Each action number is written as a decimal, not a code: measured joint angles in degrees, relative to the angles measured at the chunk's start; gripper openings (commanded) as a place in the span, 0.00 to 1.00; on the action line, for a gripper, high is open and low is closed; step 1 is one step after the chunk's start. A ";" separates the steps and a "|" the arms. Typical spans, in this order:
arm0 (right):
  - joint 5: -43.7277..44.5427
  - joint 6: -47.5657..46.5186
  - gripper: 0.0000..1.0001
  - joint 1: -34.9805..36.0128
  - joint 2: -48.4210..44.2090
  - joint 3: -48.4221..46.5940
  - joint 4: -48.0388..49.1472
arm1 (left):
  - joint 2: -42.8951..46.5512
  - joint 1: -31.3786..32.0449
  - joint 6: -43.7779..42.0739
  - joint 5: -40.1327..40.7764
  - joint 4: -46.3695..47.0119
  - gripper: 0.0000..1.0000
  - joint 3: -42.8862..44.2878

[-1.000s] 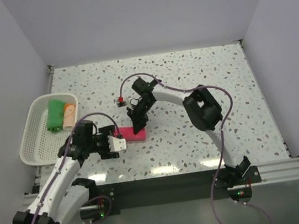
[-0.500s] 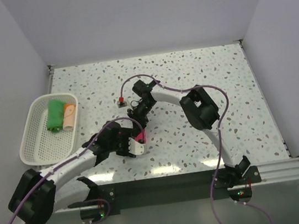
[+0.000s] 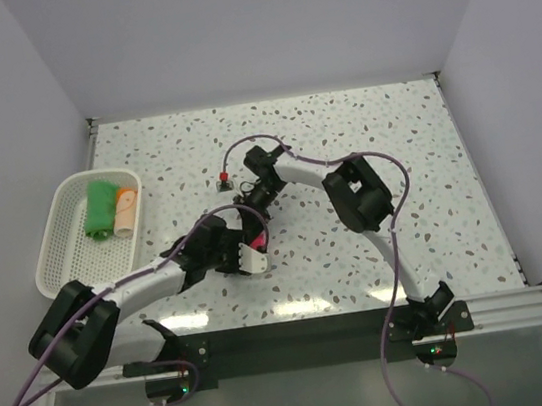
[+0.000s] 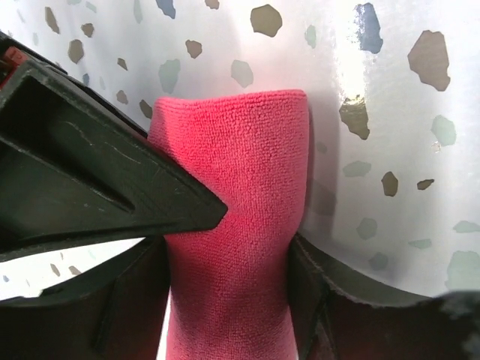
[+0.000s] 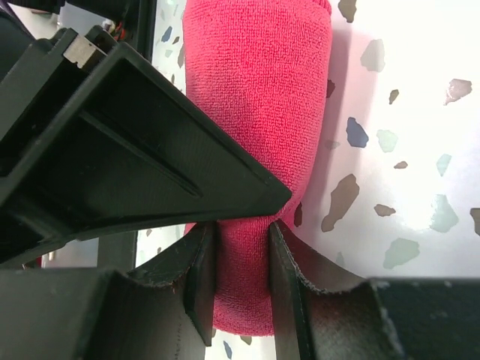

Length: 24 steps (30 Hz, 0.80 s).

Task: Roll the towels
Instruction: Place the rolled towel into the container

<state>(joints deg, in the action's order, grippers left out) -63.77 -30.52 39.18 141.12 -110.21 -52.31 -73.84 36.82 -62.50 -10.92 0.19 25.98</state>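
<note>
The pink-red towel lies as a roll on the speckled table between both grippers. My right gripper is shut on one end of the roll, and its pads pinch the cloth in. From the other end my left gripper has a finger on each side of the same towel, touching and slightly squeezing it. In the top view the left gripper and right gripper sit almost against each other. The green towel and peach towel lie rolled in the basket.
The white mesh basket stands at the table's left edge. The right arm's purple cable loops above its wrist. A black wedge of the other gripper crowds the left wrist view. The table's raised rim runs along the front.
My left arm has swung right from beside the basket to the pink-red roll, and its jaws have narrowed onto it. The right gripper has kept its hold and shifted slightly.
</note>
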 measured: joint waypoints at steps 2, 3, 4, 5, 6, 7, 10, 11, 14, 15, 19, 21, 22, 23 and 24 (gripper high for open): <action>-0.52 0.13 0.20 -0.28 0.33 -0.13 -0.11 | -1.46 -0.09 0.74 -0.04 -1.51 0.47 1.49; -0.48 0.15 0.25 -0.42 0.37 -0.13 -0.20 | -2.49 -0.39 0.83 -0.26 -2.47 0.43 2.36; -0.42 0.17 0.29 -0.50 0.37 -0.13 -0.24 | -3.34 -0.83 1.31 -0.79 -3.82 0.37 3.58; -0.39 0.24 0.35 -0.63 0.35 -0.11 -0.22 | -3.98 -1.25 1.49 -1.36 -4.94 0.34 4.55; -0.39 0.37 0.44 -0.76 0.26 0.00 -0.09 | -4.52 -1.84 1.68 -2.19 -6.27 0.33 5.68; -0.35 0.59 0.47 -0.96 0.17 0.20 0.04 | -5.07 -2.49 1.90 -3.26 -7.80 0.32 6.80; 0.48 1.07 0.61 -1.73 -0.61 1.25 0.85 | -5.38 -3.34 1.90 -4.79 -9.77 0.29 7.65; 1.07 1.05 0.65 -2.05 -0.98 1.49 0.92 | -5.25 -3.43 1.92 -4.96 -10.19 0.29 7.67; 3.15 0.59 0.79 -3.56 -3.10 2.23 -0.61 | -4.37 -3.50 2.80 -4.96 -11.76 0.28 7.67; 4.70 0.39 0.93 -4.44 -4.09 2.51 -1.40 | -3.89 -3.69 3.45 -4.90 -12.79 0.27 7.67; 9.25 -0.61 0.98 -9.49 -8.26 4.85 -3.08 | -2.16 -4.55 7.10 -4.72 -16.70 0.19 7.74; 10.71 -0.55 0.98 -11.87 -10.82 7.04 -3.28 | -2.05 -4.85 9.62 -4.74 -18.88 0.14 8.72; 11.19 -0.48 0.99 -12.96 -12.28 8.41 -3.30 | -2.36 -5.31 11.47 -5.01 -20.74 0.10 9.88; 11.87 -0.44 0.98 -13.81 -13.75 9.81 -3.37 | -2.86 -6.08 13.38 -5.53 -22.56 0.07 11.17; 12.17 -0.31 0.98 -14.45 -15.15 11.15 -3.34 | -3.41 -7.13 14.88 -6.08 -24.33 0.01 12.46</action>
<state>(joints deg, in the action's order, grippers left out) -51.59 -30.83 24.73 125.97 -99.07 -55.66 -77.25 29.69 -47.62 -16.99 -24.14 38.44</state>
